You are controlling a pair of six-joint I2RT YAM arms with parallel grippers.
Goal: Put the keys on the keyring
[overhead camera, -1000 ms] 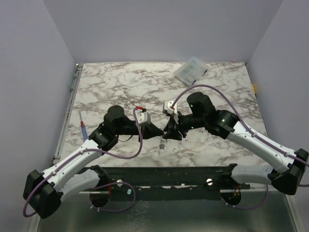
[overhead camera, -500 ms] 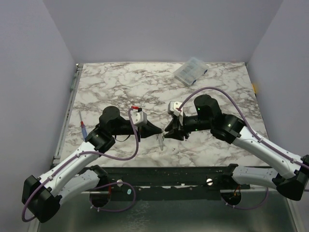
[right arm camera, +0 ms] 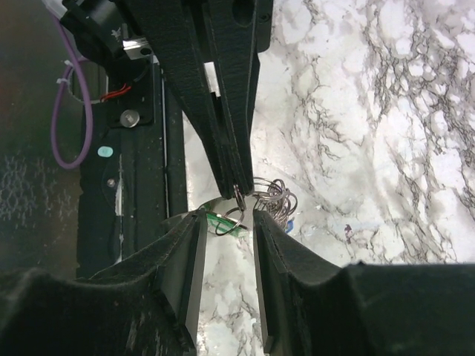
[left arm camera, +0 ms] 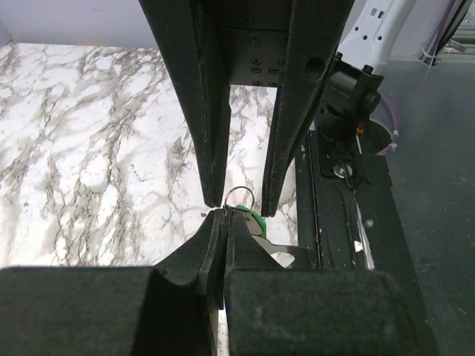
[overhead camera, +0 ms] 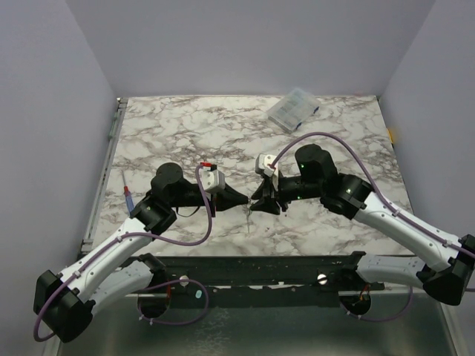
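Observation:
My left gripper (overhead camera: 243,205) is shut on the keyring, pinching a small wire loop (left arm camera: 240,198) at its fingertips. The green key (left arm camera: 257,221) hangs just under that loop, beside the keyring's pale curved band (left arm camera: 288,255). My right gripper (right arm camera: 226,216) faces it tip to tip and is open, one finger on each side of the loop (right arm camera: 234,219) and the green key (right arm camera: 221,220), touching neither. A bunch of wire rings (right arm camera: 277,196) with a blue bit (right arm camera: 290,222) hangs behind the right finger (right arm camera: 261,222). In the top view the grippers meet above the table's near middle.
A clear plastic compartment box (overhead camera: 292,109) sits at the far right of the marble table (overhead camera: 185,133). A red and blue pen-like tool (overhead camera: 129,199) lies at the left edge. The black mounting rail (overhead camera: 260,268) runs along the near edge below the grippers.
The left arm rose slightly, then held. The right gripper pulled away and has come back up to the left fingertips, its jaws about as wide as before.

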